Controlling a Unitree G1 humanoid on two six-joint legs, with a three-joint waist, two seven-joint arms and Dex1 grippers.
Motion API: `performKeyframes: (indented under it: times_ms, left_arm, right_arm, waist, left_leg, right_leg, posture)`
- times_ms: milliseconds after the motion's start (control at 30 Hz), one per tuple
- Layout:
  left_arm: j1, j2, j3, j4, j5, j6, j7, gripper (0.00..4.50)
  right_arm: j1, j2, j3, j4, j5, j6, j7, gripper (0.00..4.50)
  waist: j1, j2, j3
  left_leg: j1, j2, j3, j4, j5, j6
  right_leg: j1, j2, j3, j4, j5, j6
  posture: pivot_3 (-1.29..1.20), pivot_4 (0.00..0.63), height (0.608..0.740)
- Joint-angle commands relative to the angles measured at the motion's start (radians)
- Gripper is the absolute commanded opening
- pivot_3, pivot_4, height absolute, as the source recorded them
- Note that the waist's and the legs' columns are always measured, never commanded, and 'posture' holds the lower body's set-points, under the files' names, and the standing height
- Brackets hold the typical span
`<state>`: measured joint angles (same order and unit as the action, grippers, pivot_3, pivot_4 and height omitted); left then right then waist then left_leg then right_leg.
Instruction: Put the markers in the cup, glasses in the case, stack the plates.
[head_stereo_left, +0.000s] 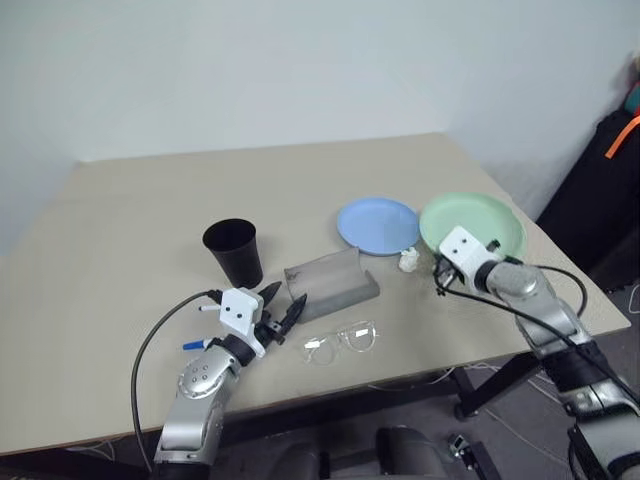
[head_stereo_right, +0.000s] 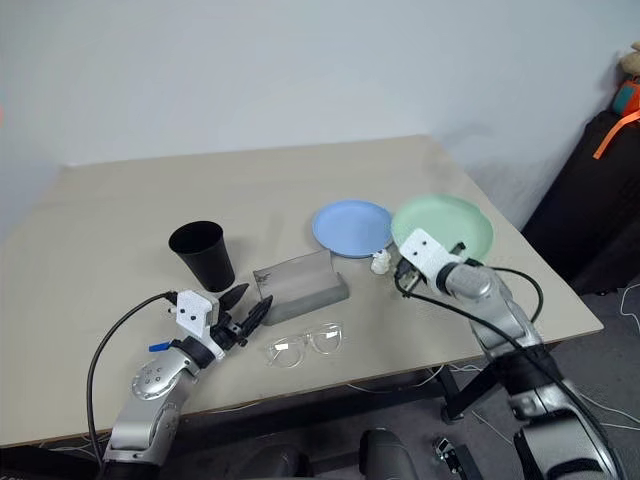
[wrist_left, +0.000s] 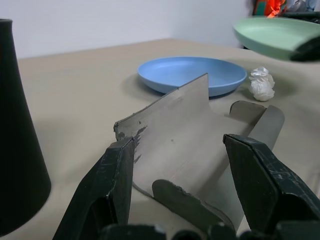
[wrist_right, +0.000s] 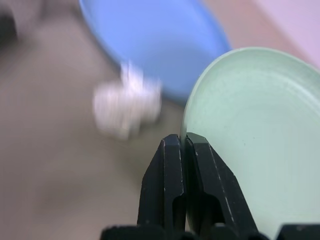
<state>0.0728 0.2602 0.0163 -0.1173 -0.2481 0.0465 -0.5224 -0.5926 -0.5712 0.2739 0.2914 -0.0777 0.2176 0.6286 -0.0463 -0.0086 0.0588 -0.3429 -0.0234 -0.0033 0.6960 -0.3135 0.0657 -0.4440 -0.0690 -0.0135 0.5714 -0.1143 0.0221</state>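
Both of my arms had silver-grey metallic shells with dark joint sections. At lower left of the head view, the left gripper (head_stereo_left: 282, 306) had two black tapered fingers on a white square block, and a black cable looped from it. At right, the right gripper (head_stereo_left: 441, 272) had the same white block and black cabling.

No text, label, brand, number or sign can be read anywhere in these views; the surfaces in sight are plain and carry no lettering or printed marks at all.
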Motion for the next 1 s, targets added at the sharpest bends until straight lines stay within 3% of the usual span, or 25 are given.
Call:
performKeyframes:
  times_ms: [33,233,433,567,900,1000]
  left_arm:
    - [-0.023,0.002,0.004,-0.007,0.001,-0.018,0.002,2.94]
    - [-0.025,0.004,0.01,-0.008,0.005,-0.023,0.009,2.94]
    - [0.016,0.006,0.019,-0.04,0.008,-0.031,0.029,2.94]
    - [0.028,0.006,0.02,-0.053,0.007,-0.031,0.039,2.94]
    - [0.025,0.009,0.013,-0.074,0.008,-0.011,0.047,2.94]
    - [0.021,0.01,0.012,-0.07,0.008,-0.011,0.045,2.94]
  right_arm:
    - [-0.116,0.029,0.004,0.139,0.005,-0.155,0.09,0.03]
    - [-0.356,0.142,0.027,0.581,-0.038,-0.415,0.16,0.03]
    - [-0.477,0.219,0.016,0.832,-0.069,-0.542,0.173,0.03]
    - [-0.505,0.239,-0.002,0.893,-0.074,-0.574,0.176,0.95]
    - [-0.502,0.228,-0.069,0.873,-0.053,-0.603,0.178,4.48]
    - [-0.488,0.21,-0.106,0.838,-0.025,-0.538,0.216,4.48]
  waist:
    - [0.0,0.0,0.0]
    - [-0.001,0.001,0.0]
    - [-0.001,0.002,-0.001]
    - [0.0,0.003,0.0]
    - [-0.001,0.007,0.0]
    - [-0.001,0.007,0.0]
  left_leg:
    - [0.0,0.0,0.0,0.0,0.0,0.0]
    - [0.0,0.0,0.0,0.0,0.0,0.0]
    - [0.0,-0.001,-0.001,-0.001,0.0,0.0]
    - [0.0,-0.001,-0.001,-0.002,0.0,-0.001]
    - [0.0,-0.001,-0.001,-0.002,0.0,-0.001]
    - [0.0,-0.001,-0.001,-0.002,0.0,-0.001]
  right_leg:
    - [0.0,0.0,0.0,0.0,0.0,0.0]
    - [0.0,0.0,0.001,0.001,0.003,-0.004]
    - [-0.001,0.0,0.001,0.0,0.005,-0.003]
    - [-0.002,-0.001,0.001,0.001,0.005,-0.004]
    - [-0.002,0.0,0.001,0.002,0.006,-0.004]
    - [-0.002,0.0,0.001,0.002,0.006,-0.004]
  posture:
    - [0.0,0.0,0.728]
    - [0.0,0.0,0.728]
    - [0.0,0.0,0.728]
    - [0.0,0.0,0.728]
    - [0.0,0.0,0.728]
    - [0.0,0.0,0.728]
